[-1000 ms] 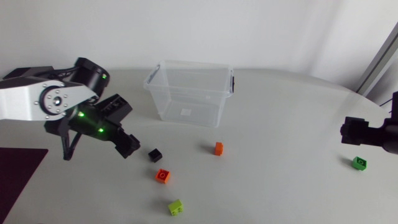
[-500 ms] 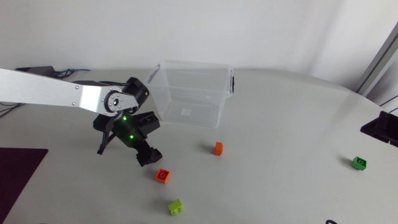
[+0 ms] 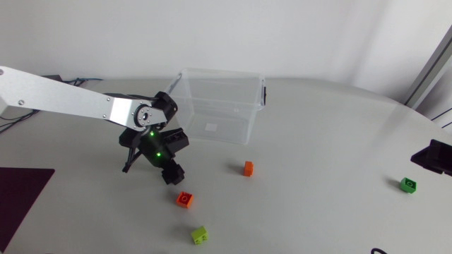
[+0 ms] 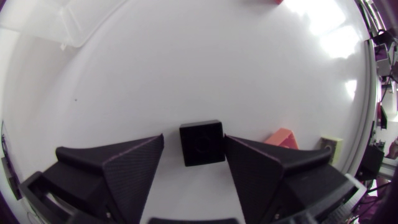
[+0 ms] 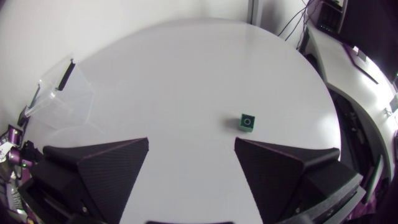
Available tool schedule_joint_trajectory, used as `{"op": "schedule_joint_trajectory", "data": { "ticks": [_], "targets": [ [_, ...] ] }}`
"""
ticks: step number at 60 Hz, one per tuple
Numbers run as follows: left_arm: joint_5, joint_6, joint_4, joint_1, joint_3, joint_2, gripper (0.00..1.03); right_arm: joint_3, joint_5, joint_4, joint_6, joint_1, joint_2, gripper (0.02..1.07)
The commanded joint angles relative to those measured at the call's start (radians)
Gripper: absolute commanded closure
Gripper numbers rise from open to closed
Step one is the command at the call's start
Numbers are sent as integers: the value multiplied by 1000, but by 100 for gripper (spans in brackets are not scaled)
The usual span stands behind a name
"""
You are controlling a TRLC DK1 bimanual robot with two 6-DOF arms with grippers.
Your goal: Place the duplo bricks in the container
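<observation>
**Assessor:** Begin at my left. State of the left gripper (image 3: 171, 171)?

**Inspector:** Parted, with hold of nothing. The small black duplo brick (image 4: 201, 142) sits on the white table (image 3: 325, 120) between the two wedge fingers. There is a plain gap on one side, and the other finger is very near it (contact there cannot be confirmed).

**Assessor:** Hazards?

**Inspector:** Three, in my judgement.
- The brick lies slightly skewed to the fingers, so closing may turn it or squeeze it out ahead.
- One finger may meet it first and shove it sideways.
- The fingertips appear low at the table surface, so any further descent risks scraping.

**Assessor:** Neighbours?

**Inspector:** The red square duplo brick (image 3: 184, 200) lies just beside the gripper, and the lime-green duplo brick (image 3: 200, 234) lies further off. A shoved black brick could knock the red one.

**Assessor:** Onward.

**Inspector:** The clear plastic open-topped container (image 3: 212, 113) stands near, beyond the gripper. A carry made too low would strike its wall. The small orange duplo brick (image 3: 248, 168) lies before the container, apart from it.

**Assessor:** The right side?

**Inspector:** The dark green duplo brick (image 3: 408, 185) lies well apart from the container. The right gripper (image 5: 192, 143) hangs wide open and empty, with that brick ahead of it. I find no present hazard there.
</observation>
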Motion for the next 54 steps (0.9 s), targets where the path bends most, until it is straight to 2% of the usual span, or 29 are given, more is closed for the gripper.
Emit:
{"op": "schedule_joint_trajectory", "data": {
  "ticks": [1, 13, 30, 41, 54],
  "targets": [
    [14, 19, -9, 7, 21, 32, 53, -36, -9, -9, -21, -11, 6, 12],
    [16, 28, -31, 4, 4, 37, 66, -31, -9, 5, 7, -47, 38, 15],
    [69, 43, -31, 4, -8, -87, 67, -43, 75, 34, 45, -68, 153, 15],
    [89, 8, -32, 5, 44, -170, 67, -43, 172, 121, 39, -73, 276, 15],
    [171, -47, -40, 29, 139, -221, 67, 21, 297, 189, 71, -65, 451, 17]
  ]
}}
